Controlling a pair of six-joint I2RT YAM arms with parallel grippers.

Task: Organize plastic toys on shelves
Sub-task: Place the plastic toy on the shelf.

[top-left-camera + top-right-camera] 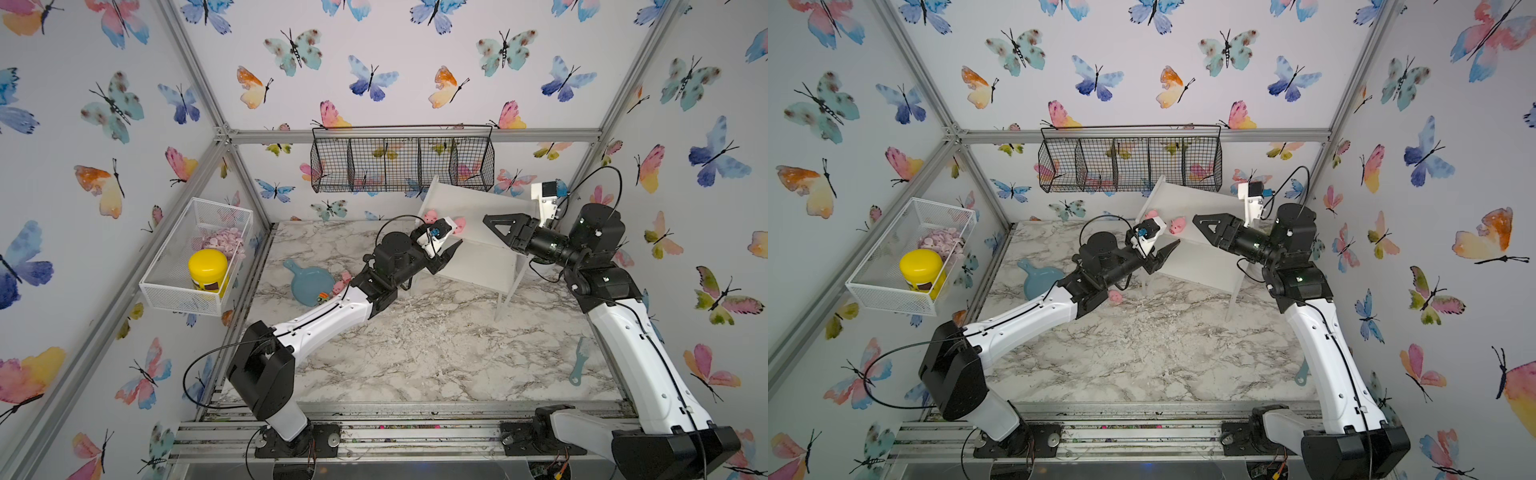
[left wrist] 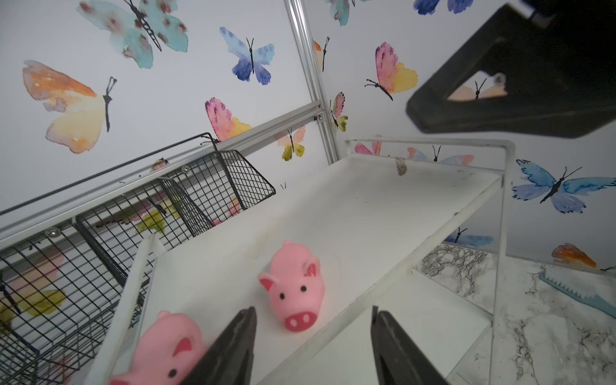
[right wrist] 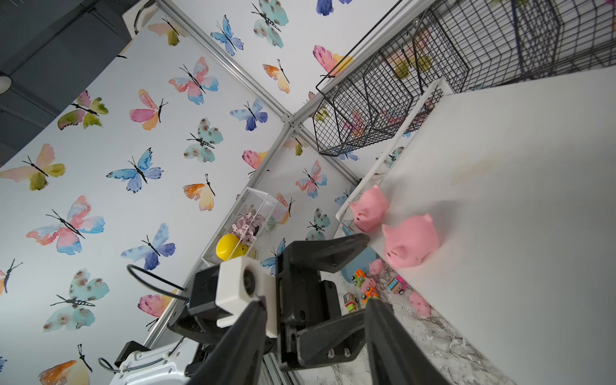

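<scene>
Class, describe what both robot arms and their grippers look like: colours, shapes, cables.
The left arm and right arm have white link shells, black joint housings and thin black cables looping outside. The left gripper and right gripper carry black tapering fingers with triangular cut-outs; a white camera block sits at each wrist.

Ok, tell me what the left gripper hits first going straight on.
Probably the pink pig on the top board of the shelf, ahead of the left gripper; the board's edge might come first, depth unclear.

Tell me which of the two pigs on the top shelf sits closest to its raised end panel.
The corner pig, right beside the panel; the other pig stands further along the board, clear of it.
</scene>
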